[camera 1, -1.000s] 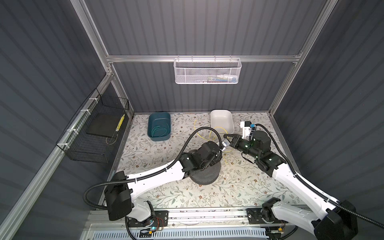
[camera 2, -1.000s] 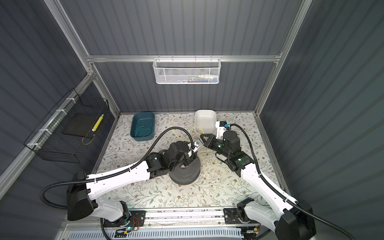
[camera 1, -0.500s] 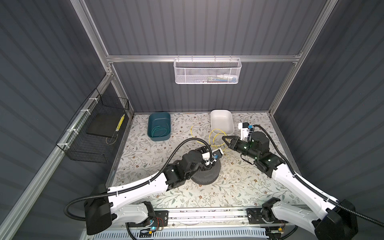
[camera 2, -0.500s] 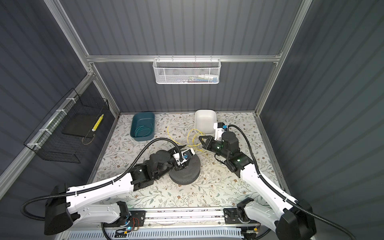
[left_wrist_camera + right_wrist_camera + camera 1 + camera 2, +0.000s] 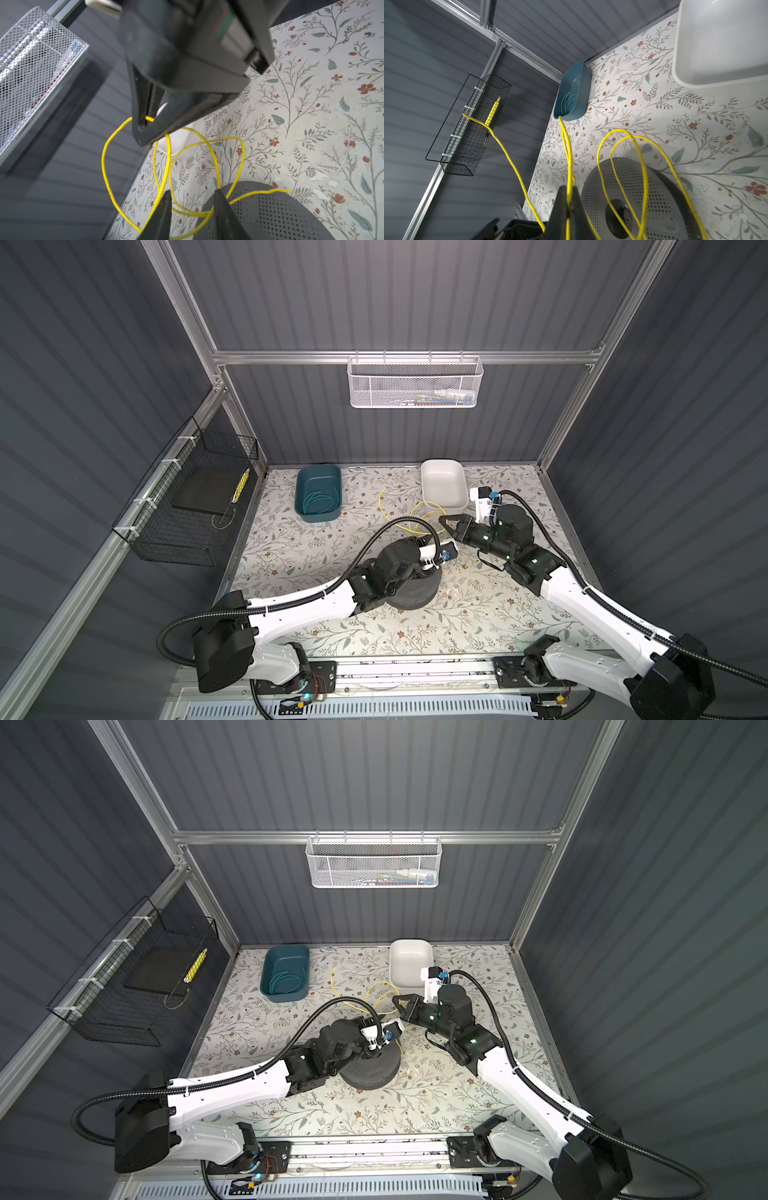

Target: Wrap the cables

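Right gripper (image 5: 145, 122) pinches yellow cable (image 5: 102, 160). Left gripper (image 5: 191, 197) is part-open, with looped strands between its fingers. Best to close only where strands cross, keeping tension gentle.

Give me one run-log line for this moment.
right gripper: jaws shut on yellow cable | left gripper: jaws open at its loops
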